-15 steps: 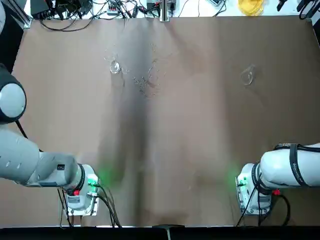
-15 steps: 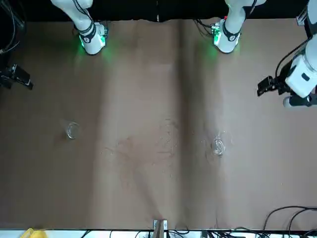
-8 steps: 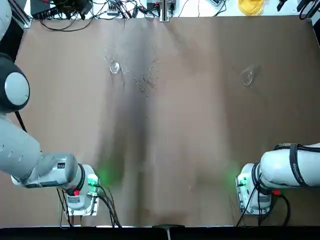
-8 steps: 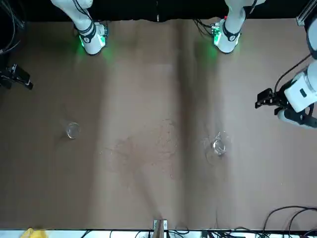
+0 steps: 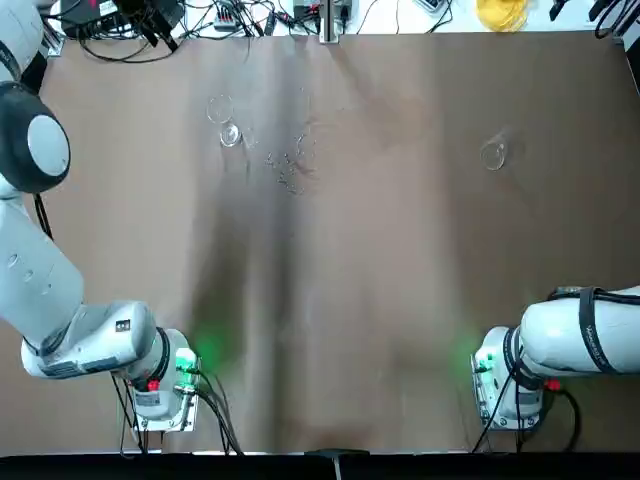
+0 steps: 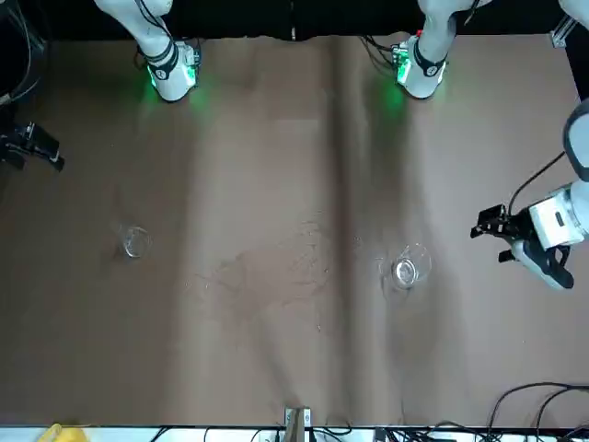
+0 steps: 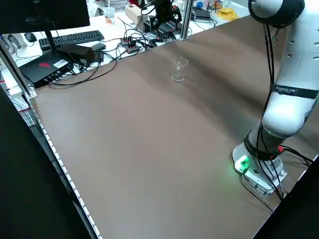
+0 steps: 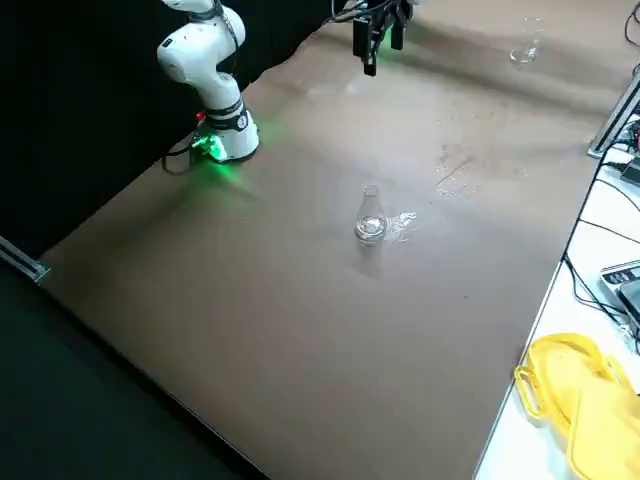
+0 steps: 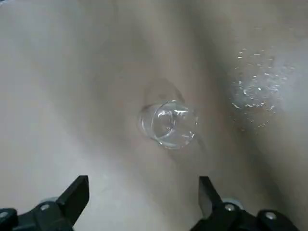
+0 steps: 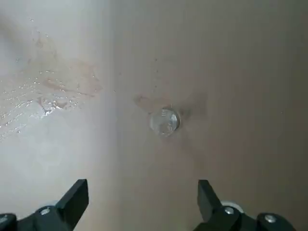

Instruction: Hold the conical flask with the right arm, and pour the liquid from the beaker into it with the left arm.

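Evidently fragile, slippery glass: beaker best gripped mid-wall, conical flask at neck (both grippers' fingers spread, empty).

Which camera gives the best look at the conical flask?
The right side view: the conical flask shows in profile, wide base tapering to a narrow neck. The right wrist, top and front views see it only from above, as a small ring.
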